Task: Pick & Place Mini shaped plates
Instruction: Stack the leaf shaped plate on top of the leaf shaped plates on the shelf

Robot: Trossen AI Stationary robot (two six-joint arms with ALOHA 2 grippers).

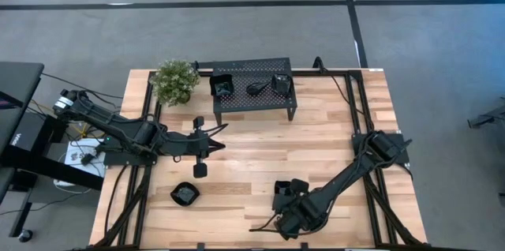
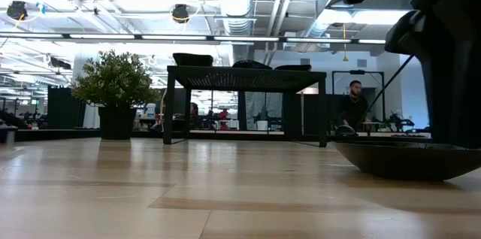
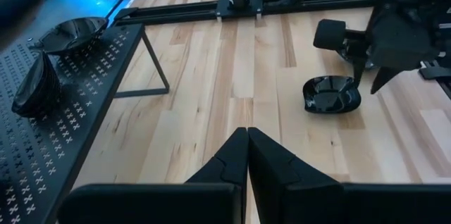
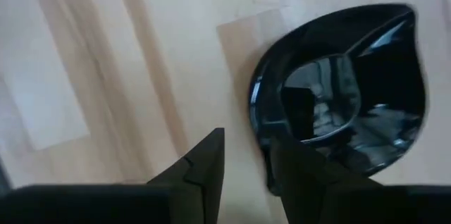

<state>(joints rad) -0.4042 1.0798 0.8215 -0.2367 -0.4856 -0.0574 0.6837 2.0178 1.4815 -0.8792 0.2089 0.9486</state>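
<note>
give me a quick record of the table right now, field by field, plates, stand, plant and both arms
plates on stand: three black mini plates on the perforated stand
plates on table: one at front left, one by the right gripper
plant: potted plant left of the stand
left gripper: fingers shut, empty, above mid-table
right gripper: low at the front edge, fingers straddling a plate's rim

Plate on desk, left front: a glossy black mini plate, roundish with a shallow raised rim, lying flat on the bare wood.
Plate on desk, right front: a glossy black teardrop plate, pointed at one corner, hollow side up, flat on the wood.
Plates on the stand: three black stacks, side by side on top; shapes hard to tell.
</note>
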